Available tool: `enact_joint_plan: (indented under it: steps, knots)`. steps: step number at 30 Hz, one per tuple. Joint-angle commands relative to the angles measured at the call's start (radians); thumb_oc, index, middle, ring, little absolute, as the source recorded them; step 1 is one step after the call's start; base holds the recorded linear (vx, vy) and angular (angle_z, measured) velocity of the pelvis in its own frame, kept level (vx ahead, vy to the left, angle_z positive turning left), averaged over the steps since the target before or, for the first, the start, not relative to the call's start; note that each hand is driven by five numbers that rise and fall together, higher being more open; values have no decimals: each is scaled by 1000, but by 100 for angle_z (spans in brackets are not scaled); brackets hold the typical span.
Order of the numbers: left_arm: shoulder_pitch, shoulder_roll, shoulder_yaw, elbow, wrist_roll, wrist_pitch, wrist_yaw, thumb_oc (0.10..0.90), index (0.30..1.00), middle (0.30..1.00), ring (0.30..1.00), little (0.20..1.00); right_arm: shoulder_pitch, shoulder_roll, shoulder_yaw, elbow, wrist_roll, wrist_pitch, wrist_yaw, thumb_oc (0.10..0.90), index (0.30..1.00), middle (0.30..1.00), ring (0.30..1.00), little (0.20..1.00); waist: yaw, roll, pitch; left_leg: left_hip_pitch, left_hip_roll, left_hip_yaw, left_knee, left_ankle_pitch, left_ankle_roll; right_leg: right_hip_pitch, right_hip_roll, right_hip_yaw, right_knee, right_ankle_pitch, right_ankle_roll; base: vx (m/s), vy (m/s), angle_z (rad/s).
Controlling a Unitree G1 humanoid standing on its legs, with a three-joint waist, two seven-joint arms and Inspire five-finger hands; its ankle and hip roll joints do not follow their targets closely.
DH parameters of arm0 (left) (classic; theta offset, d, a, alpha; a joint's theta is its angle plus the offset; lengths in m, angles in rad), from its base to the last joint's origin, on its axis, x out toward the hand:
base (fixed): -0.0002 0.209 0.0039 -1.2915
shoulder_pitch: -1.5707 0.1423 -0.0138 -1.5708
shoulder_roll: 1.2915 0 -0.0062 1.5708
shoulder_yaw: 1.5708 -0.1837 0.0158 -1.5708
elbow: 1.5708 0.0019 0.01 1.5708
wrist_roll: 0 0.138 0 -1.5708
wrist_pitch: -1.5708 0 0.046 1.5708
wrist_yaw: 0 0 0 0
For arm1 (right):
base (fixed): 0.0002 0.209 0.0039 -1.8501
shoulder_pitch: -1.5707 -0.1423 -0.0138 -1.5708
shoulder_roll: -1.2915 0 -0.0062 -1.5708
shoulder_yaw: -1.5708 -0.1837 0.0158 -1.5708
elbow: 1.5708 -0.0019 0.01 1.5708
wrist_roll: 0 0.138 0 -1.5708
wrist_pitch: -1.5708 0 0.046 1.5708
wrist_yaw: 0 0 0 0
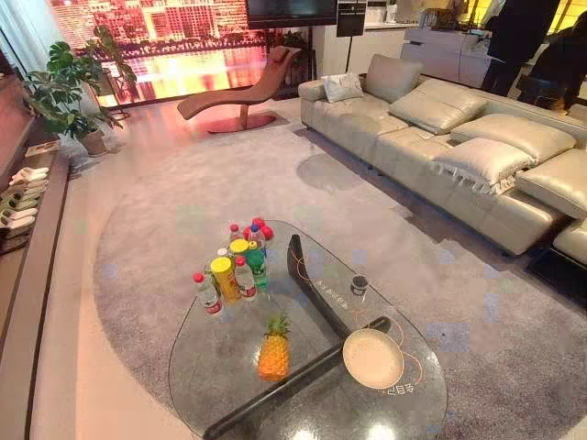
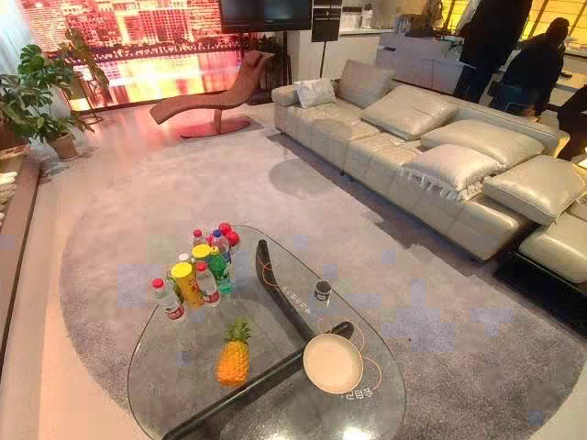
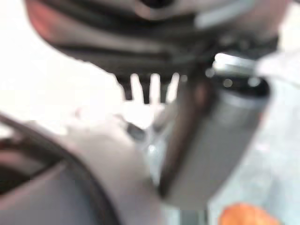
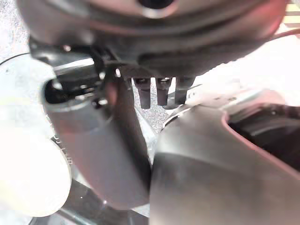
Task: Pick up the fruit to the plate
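Observation:
A pineapple [image 1: 273, 352] with a green crown lies on its side on the glass coffee table [image 1: 211, 367], near its front. A round cream plate [image 1: 372, 357] lies to its right, apart from it, on the same glass. My left hand [image 3: 201, 140] hangs with relaxed fingers [image 3: 150, 88] and holds nothing; an orange patch of the pineapple [image 3: 243, 216] shows past it. My right hand [image 4: 103, 145] hangs the same way with straight fingers [image 4: 161, 93], and the pale plate [image 4: 28, 173] shows beyond its thumb.
Several bottles and a yellow can [image 1: 234, 266] cluster at the table's back left. A small dark cup [image 1: 359, 284] stands behind the plate. A black curved base [image 1: 307, 275] runs under the glass. A beige sofa [image 1: 459, 147] lines the right; grey rug [image 1: 183, 192] surrounds the table.

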Motion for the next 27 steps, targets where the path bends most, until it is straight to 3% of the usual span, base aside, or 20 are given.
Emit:
enact_joint_plan:
  steps: [1,17,27]
  knots:
    - [-87,-12,-1,95,27,-17,15,800,900,900,900,900,-55,51,18,75,-32,42,-1,800,900,900,900,900,30,-26,39,47,-28,-16,-1,-47,14,-59,-32,-12,4,114,28,118,100,-4]
    - [-91,-8,-1,94,42,-50,19,800,900,900,900,900,-60,44,21,81,-47,36,-6,800,900,900,900,900,28,-24,39,49,-30,-15,-1,-48,16,-58,-33,-9,5,113,28,0,0,0]
    - [-92,2,1,82,79,-110,130,800,900,900,900,900,-76,23,15,91,-70,48,-41,800,900,900,900,900,31,-24,74,35,-27,-11,-1,-39,16,-79,-30,-2,9,118,31,0,0,0]
